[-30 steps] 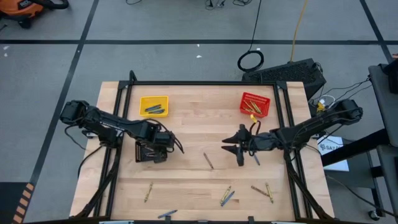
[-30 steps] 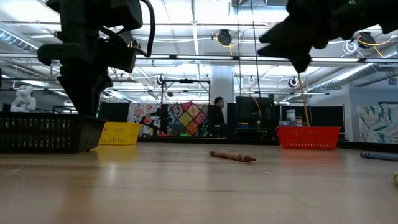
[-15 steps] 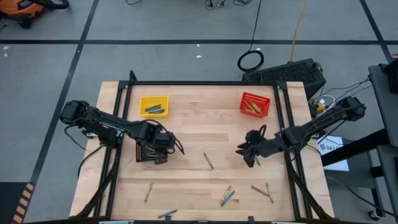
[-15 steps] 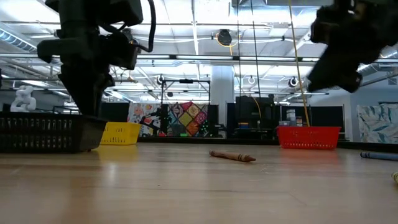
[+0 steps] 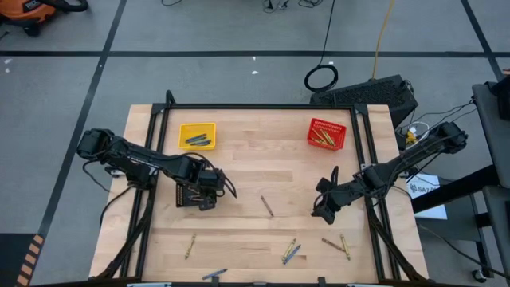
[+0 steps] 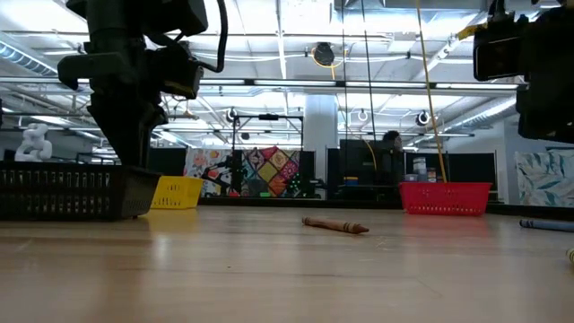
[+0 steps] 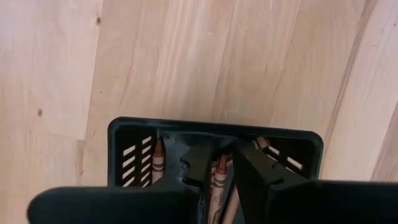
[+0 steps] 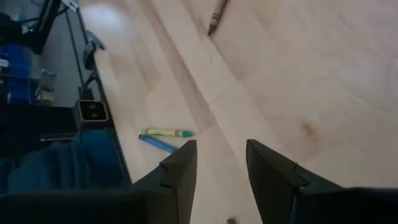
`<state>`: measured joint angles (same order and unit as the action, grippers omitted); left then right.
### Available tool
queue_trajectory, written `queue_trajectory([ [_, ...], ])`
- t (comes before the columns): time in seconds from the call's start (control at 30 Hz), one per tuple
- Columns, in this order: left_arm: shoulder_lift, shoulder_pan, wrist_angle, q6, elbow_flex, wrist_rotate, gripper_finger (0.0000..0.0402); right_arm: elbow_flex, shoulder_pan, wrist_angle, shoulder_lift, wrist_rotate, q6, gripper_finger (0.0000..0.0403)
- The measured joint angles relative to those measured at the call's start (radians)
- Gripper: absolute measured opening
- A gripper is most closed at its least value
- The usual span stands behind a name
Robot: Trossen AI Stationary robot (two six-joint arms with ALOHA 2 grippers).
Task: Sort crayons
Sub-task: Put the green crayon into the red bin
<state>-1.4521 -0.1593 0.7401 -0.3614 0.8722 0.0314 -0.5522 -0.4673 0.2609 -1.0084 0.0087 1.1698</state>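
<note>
Crayons scattered on my bench [image 5: 239, 159], some already in baskets.
My left claw [image 7: 224, 171] sits in the black basket [image 7: 134, 134] over brown crayons [image 7: 219, 180], fingers slightly apart; my right claw [image 8: 221, 158] hangs parted, empty, above a yellow-green crayon [image 8: 166, 132] and a blue one [image 8: 157, 144].

3 baskets [image 5: 197, 135], 8 loose crayons [image 5: 267, 206], 2 tools [image 5: 321, 209].

Left gripper [image 5: 199, 194] low at table's left-centre, arm stretched in from left edge, fingers [image 7: 249, 171] narrowly parted. Right gripper [image 5: 324, 209] right-centre, raised, fingers [image 8: 267, 168] apart, holding nothing.
</note>
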Motion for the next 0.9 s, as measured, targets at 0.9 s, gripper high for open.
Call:
queue_trajectory([
  [0.9,0.049,-0.021,0.221,-0.070,0.135,0.000,0.0063,0.000,-0.052,0.046,0.000,-0.066,0.227,0.0126],
])
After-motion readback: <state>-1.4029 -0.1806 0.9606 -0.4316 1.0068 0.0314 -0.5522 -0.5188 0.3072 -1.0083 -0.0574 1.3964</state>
